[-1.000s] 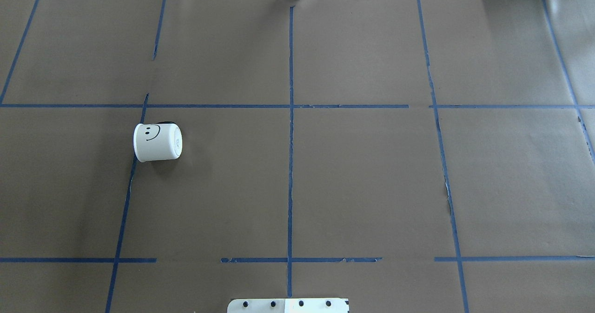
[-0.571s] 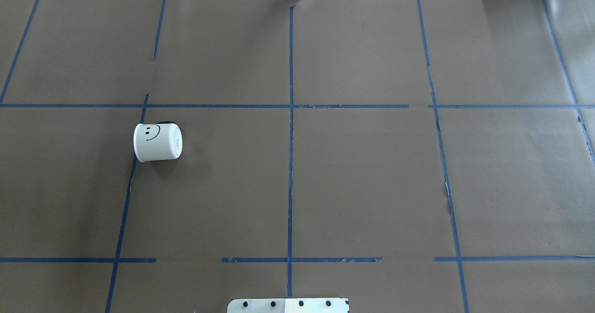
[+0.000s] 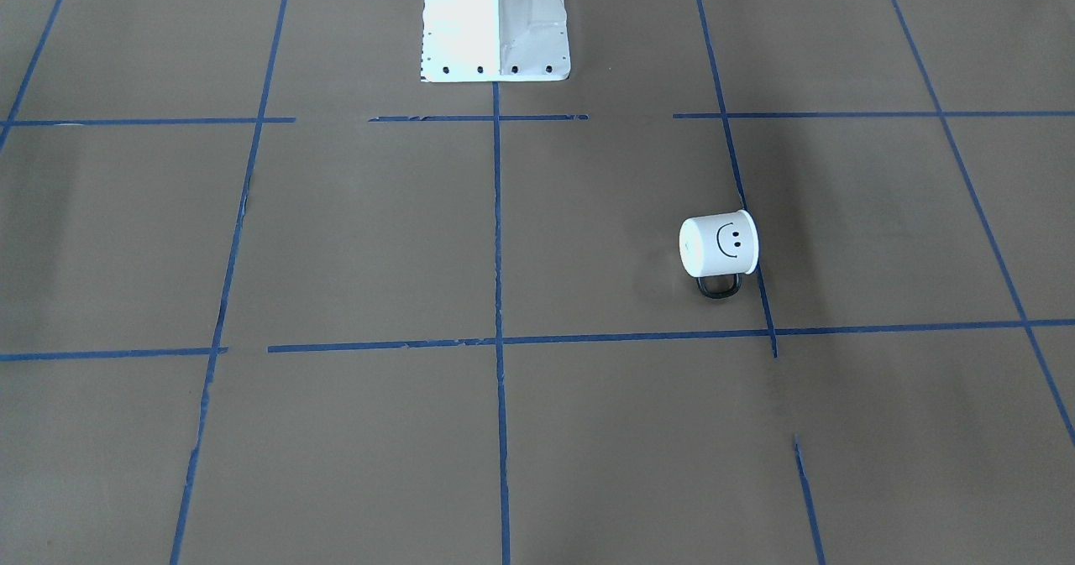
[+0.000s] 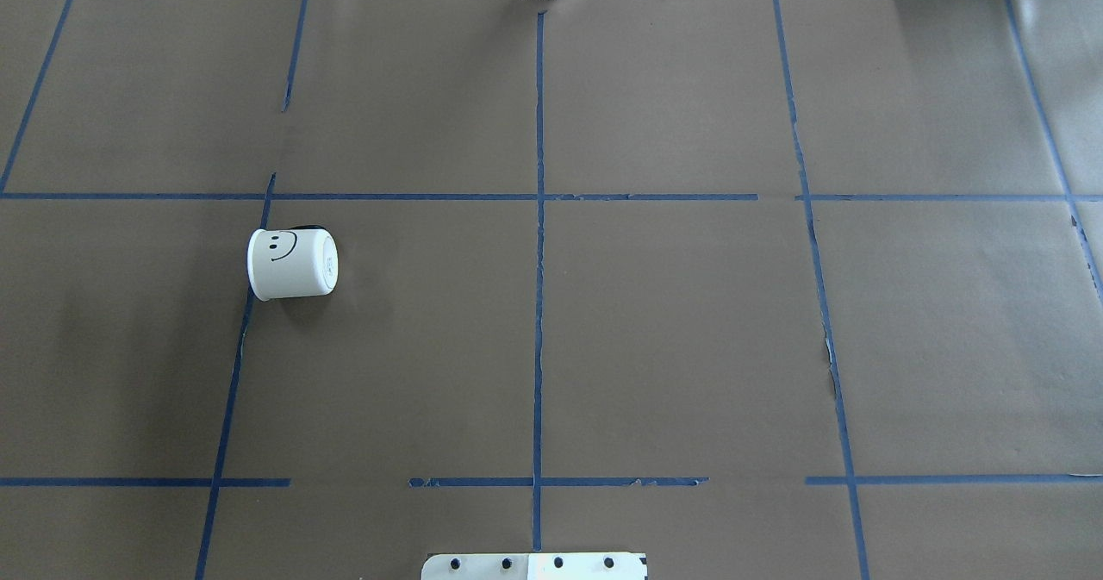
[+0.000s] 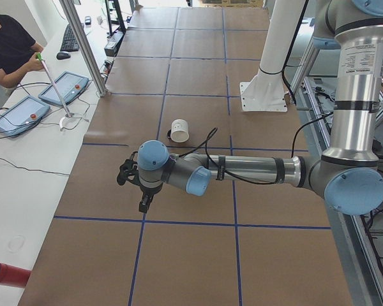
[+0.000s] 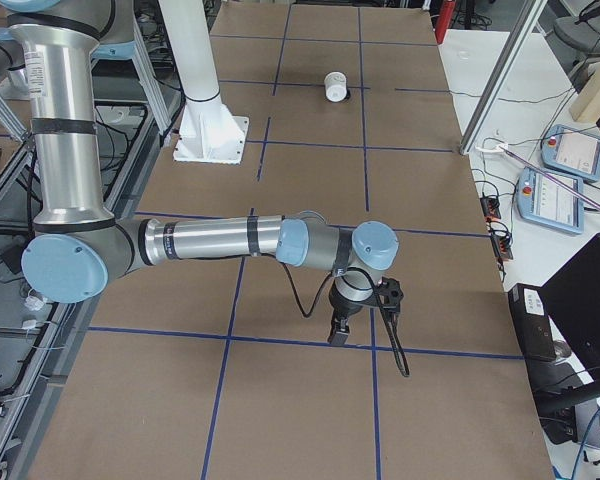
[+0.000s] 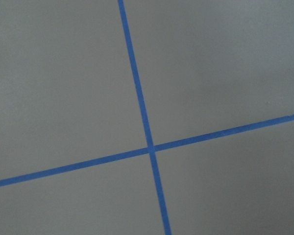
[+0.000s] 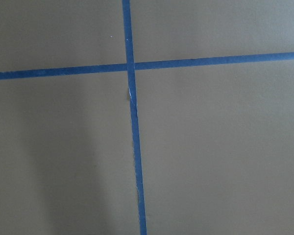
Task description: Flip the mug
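The white mug point(image 4: 291, 264) with the black smiley lies on its side on the brown paper, left of centre in the overhead view, rim to the left and base to the right. In the front-facing view the mug point(image 3: 719, 244) rests with its black handle point(image 3: 719, 286) on the paper. My left gripper point(image 5: 142, 204) shows only in the exterior left view, hanging above the paper well short of the mug point(image 5: 179, 130). My right gripper point(image 6: 338, 335) shows only in the exterior right view, far from the mug point(image 6: 335, 86). I cannot tell whether either is open or shut. Both wrist views show only paper and tape.
Blue tape lines divide the paper-covered table point(image 4: 689, 321) into squares. The robot's white base plate point(image 3: 495, 19) stands at the near middle edge. An operator point(image 5: 9, 44) is beyond the far edge by control pads point(image 5: 64, 87); more pads point(image 6: 570, 170) lie on the other side view.
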`<state>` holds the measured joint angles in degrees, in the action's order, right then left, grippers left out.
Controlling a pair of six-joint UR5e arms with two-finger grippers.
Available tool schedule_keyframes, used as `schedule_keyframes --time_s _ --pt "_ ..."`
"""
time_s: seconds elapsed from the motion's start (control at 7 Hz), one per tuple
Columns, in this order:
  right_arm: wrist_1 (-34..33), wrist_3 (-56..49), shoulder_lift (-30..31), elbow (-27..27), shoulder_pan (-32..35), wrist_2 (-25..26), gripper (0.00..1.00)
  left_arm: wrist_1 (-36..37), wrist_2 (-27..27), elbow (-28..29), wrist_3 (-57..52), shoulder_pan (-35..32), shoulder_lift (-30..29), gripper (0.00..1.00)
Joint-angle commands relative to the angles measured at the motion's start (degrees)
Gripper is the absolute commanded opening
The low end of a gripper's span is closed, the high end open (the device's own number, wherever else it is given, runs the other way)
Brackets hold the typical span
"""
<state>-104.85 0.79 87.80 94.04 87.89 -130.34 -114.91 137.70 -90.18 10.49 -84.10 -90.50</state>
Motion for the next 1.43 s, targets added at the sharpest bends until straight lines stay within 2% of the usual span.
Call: schedule_keyframes --time_s 0.0,0.29,0.57,0.71,1.0,1.29 --pt "0.0 0.0 0.0 0.0 0.0 0.0 1.0 -17.5 2.0 1.2 19.8 7.9 0.0 1.0" --pt "0.0 0.0 0.0 0.0 0.0 0.0 1.0 -36.6 1.3 4.0 40.8 15.3 0.0 1.0" --pt "0.0 0.0 0.0 0.0 0.0 0.0 1.0 -51.8 1.0 8.7 52.9 18.3 -0.6 1.0" --pt "0.0 0.0 0.0 0.0 0.0 0.0 1.0 -56.6 -0.6 10.4 59.1 20.1 -2.2 1.0" --pt "0.0 0.0 0.0 0.0 0.0 0.0 1.0 -67.2 -8.2 12.7 70.8 27.1 -3.5 1.0" --pt "0.0 0.0 0.0 0.0 0.0 0.0 1.0 -76.0 -12.9 14.4 81.8 29.8 -4.3 1.0"
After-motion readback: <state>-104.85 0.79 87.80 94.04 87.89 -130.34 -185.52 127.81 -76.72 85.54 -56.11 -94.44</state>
